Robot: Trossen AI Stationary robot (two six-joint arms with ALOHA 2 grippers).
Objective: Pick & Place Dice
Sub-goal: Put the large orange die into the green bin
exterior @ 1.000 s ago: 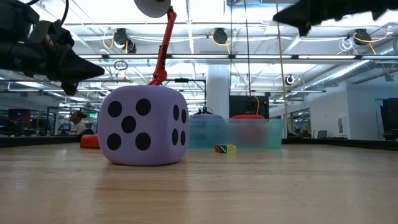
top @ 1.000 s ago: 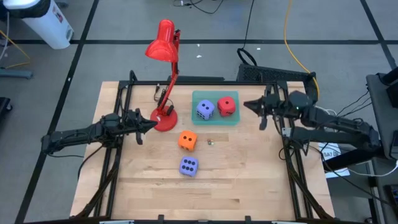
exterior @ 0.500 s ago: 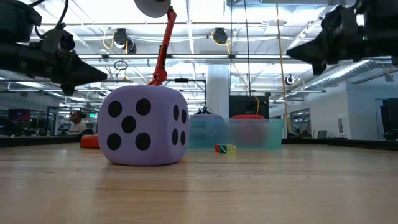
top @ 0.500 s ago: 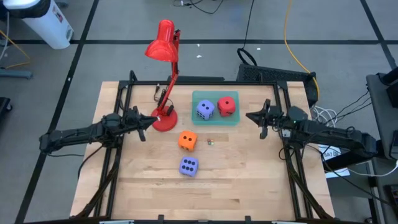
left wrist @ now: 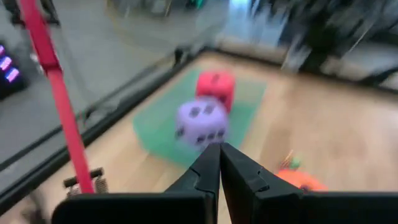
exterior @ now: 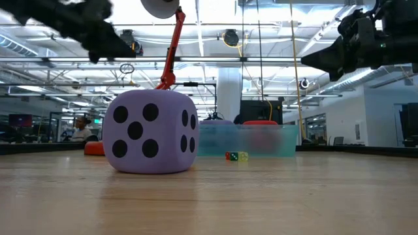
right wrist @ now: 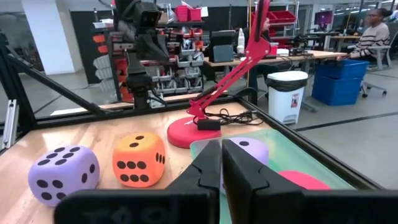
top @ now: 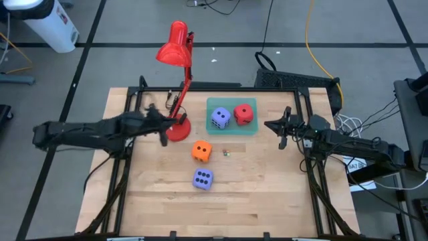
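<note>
The left gripper (top: 165, 128) is hovering above the table (top: 267, 194) with its fingers pressed together, holding nothing; the red lamp (top: 175, 87) is standing just beside its tip; the orange die (top: 201, 151) is lying near it, ahead and slightly toward the front edge; the loose purple-blue die (top: 203, 179) is sitting farther toward the front; the green tray (top: 231, 106) is holding the other purple-blue die (top: 221, 118) and the red die (top: 243, 113) side by side, between the two grippers; the right gripper (top: 279, 129) is hanging just beyond the tray, fingers pressed together and empty.
</note>
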